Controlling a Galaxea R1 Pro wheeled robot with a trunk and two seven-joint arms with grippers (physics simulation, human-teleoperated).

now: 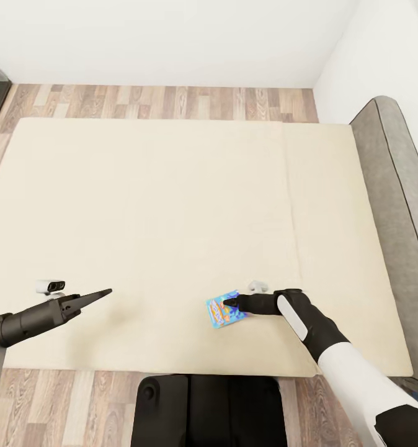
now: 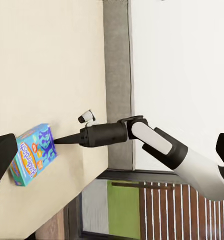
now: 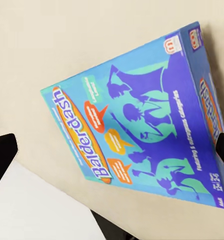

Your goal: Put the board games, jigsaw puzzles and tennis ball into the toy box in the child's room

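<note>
While the right gripper [image 1: 229,304] touches the blue board game [image 1: 224,310] at lower centre (jaws spread either side), the left gripper [image 1: 105,292] hangs wide open at lower left over the bed [image 1: 172,205].

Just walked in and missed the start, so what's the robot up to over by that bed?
The robot stands at the edge of the large beige bed. Its right gripper reaches over a flat blue board game box lettered Balderdash, which lies near the mattress's near edge; a firm grip on it cannot be told. The left gripper hovers above bare mattress, carrying nothing.
</note>
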